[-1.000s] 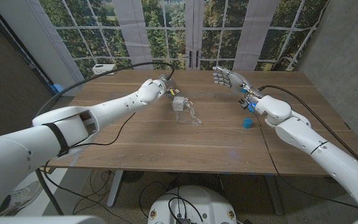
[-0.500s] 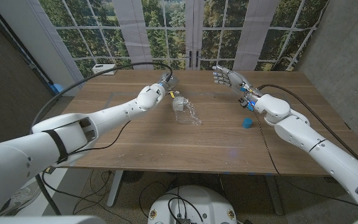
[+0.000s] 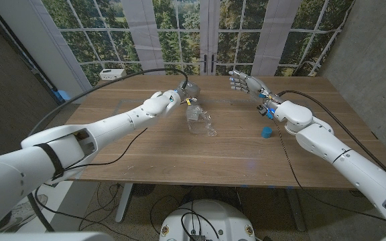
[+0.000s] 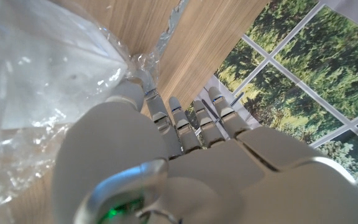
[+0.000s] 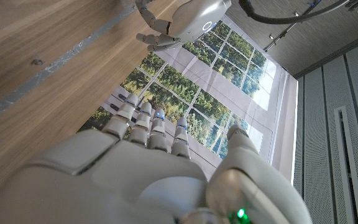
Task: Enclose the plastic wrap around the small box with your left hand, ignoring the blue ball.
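The small box point(image 3: 193, 111) sits on the wooden table point(image 3: 146, 144), and I take it as my landmark. It is a pale, see-through box, and the crinkled plastic wrap point(image 3: 206, 125) lies against it, spreading from the box toward my side of the table. In my left wrist view the wrap point(image 4: 39, 68) shows as a clear, creased sheet right before my fingers.

My left hand point(image 3: 181, 93) is just beyond the box, on its far-left side, with my fingers point(image 4: 179, 118) curled down near the wrap's edge. I cannot tell whether they are grasping the film or merely close to it.

My right hand point(image 3: 246, 84) is well to the right of the box and raised above the table, fingers spread and holding nothing. My right wrist view shows the same released hand point(image 5: 154, 162), with my left hand point(image 5: 182, 22) across the tabletop.

The blue ball point(image 3: 267, 132) rests on the table well to the right of the box, below my right forearm and apart from the wrap.
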Controlling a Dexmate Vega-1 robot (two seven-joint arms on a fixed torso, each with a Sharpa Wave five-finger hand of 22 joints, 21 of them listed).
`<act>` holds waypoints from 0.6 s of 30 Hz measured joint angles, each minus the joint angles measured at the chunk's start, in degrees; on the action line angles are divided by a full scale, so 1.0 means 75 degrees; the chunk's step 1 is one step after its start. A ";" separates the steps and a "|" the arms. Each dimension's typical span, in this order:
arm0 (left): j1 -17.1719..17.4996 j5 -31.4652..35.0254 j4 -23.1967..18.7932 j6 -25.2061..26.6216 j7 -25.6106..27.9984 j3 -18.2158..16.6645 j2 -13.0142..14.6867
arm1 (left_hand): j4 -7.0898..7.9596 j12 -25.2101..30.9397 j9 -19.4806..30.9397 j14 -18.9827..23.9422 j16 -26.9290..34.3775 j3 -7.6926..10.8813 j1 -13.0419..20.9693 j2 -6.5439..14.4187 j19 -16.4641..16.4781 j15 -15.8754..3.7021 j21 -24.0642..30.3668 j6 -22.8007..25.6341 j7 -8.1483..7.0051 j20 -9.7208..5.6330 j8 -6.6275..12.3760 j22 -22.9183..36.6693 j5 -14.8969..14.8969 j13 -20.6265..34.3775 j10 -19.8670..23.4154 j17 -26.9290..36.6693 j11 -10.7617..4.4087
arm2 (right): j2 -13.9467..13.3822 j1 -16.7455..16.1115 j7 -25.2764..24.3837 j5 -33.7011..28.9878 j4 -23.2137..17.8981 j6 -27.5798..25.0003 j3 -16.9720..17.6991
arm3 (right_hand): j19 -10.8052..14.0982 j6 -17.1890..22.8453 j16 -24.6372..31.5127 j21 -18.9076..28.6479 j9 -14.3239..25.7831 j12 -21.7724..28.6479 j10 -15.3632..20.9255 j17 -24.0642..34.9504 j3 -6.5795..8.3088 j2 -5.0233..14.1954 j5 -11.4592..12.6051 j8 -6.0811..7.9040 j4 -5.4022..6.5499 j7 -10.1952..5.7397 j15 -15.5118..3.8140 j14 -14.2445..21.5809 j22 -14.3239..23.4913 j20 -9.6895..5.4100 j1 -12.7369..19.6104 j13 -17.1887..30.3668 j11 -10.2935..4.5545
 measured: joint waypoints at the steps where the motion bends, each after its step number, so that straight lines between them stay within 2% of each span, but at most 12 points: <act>1: 0.0000 0.0002 0.0000 0.0000 0.0014 0.0000 0.0000 | -0.0004 0.0000 0.0000 0.0016 0.0000 -0.0003 0.0000 0.0000 0.0000 -0.0016 0.0000 0.0002 0.0002 0.0000 0.0000 0.0000 0.0000 0.0000 0.0003 0.0000 -0.0003 | -0.0003 -0.0009 0.0000 0.0000 -0.0011 0.0000 0.0000 | 0.0000 0.0000 0.0000 0.0000 0.0000 0.0000 0.0000 0.0000 0.0000 0.0000 0.0000 0.0000 0.0000 0.0000 0.0000 0.0000 0.0000 0.0000 0.0000 0.0000 0.0000; 2: 0.0231 0.0022 -0.0398 0.0014 0.0056 -0.0205 0.0166 | -0.0028 0.0000 0.0001 0.0028 0.0000 -0.0028 0.0000 0.0000 0.0000 -0.0027 0.0000 0.0002 0.0002 0.0000 0.0000 0.0000 0.0000 0.0000 0.0036 0.0000 -0.0031 | -0.0006 -0.0021 -0.0013 0.0000 -0.0021 -0.0004 0.0000 | 0.0000 0.0000 0.0000 0.0000 0.0000 0.0000 0.0000 0.0000 0.0000 0.0000 0.0000 0.0000 0.0000 0.0000 0.0000 0.0000 0.0000 0.0000 0.0000 0.0000 0.0000; 12: 0.0727 0.0417 -0.1152 0.0314 0.0337 -0.0562 0.0476 | -0.0031 0.0001 0.0003 0.0111 0.0000 -0.0093 0.0040 -0.0040 0.0000 -0.0027 0.0000 0.0032 0.0012 0.0000 0.0002 0.0000 0.0000 0.0000 0.0152 -0.0001 -0.0068 | -0.0063 -0.0110 -0.0047 0.0015 -0.0150 -0.0022 0.0010 | 0.0000 0.0000 0.0000 0.0000 0.0000 0.0000 0.0000 -0.0001 0.0000 0.0000 0.0000 0.0000 0.0000 0.0000 0.0000 0.0000 0.0000 0.0000 0.0000 0.0000 0.0000; 14: 0.0727 0.0525 -0.1152 0.0401 0.0361 -0.0562 0.0476 | -0.0031 0.0000 0.0003 0.0111 0.0000 -0.0094 0.0041 -0.0040 -0.0017 -0.0027 0.0000 0.0073 0.0018 0.0019 0.0002 -0.0001 0.0000 -0.0001 0.0152 -0.0001 -0.0068 | -0.0076 -0.0125 -0.0047 0.0015 -0.0177 -0.0022 0.0016 | 0.0000 0.0000 0.0000 0.0000 0.0000 0.0000 0.0000 0.0000 0.0000 0.0000 0.0000 0.0000 0.0000 0.0000 0.0000 0.0000 0.0000 0.0000 0.0000 0.0000 0.0000; 15: 0.0889 0.0599 -0.1382 0.0460 0.0379 -0.0661 0.0561 | -0.0033 0.0000 0.0003 0.0111 0.0000 -0.0096 0.0080 -0.0080 -0.0005 -0.0027 0.0000 0.0084 0.0010 0.0054 0.0002 -0.0001 0.0000 -0.0001 0.0152 -0.0001 -0.0068 | -0.0083 -0.0133 -0.0052 0.0020 -0.0189 -0.0033 0.0018 | 0.0000 0.0000 0.0000 0.0000 0.0000 0.0000 0.0000 0.0000 0.0000 0.0000 0.0000 0.0000 0.0000 0.0000 0.0000 0.0000 0.0000 0.0000 0.0000 0.0000 0.0000; 18: 0.0889 0.0855 -0.1382 0.0629 0.0461 -0.0661 0.0561 | -0.0058 0.0000 0.0003 0.0137 0.0000 -0.0121 0.0138 -0.0133 -0.0033 -0.0024 0.0000 0.0098 0.0021 0.0088 0.0002 -0.0001 0.0000 0.0017 0.0185 -0.0001 -0.0101 | -0.0099 -0.0151 -0.0052 0.0020 -0.0219 -0.0033 0.0029 | 0.0000 0.0000 0.0000 0.0000 0.0000 -0.0024 0.0000 -0.0001 0.0000 0.0000 0.0000 0.0000 0.0000 0.0000 0.0000 0.0000 0.0000 0.0000 0.0000 0.0000 0.0000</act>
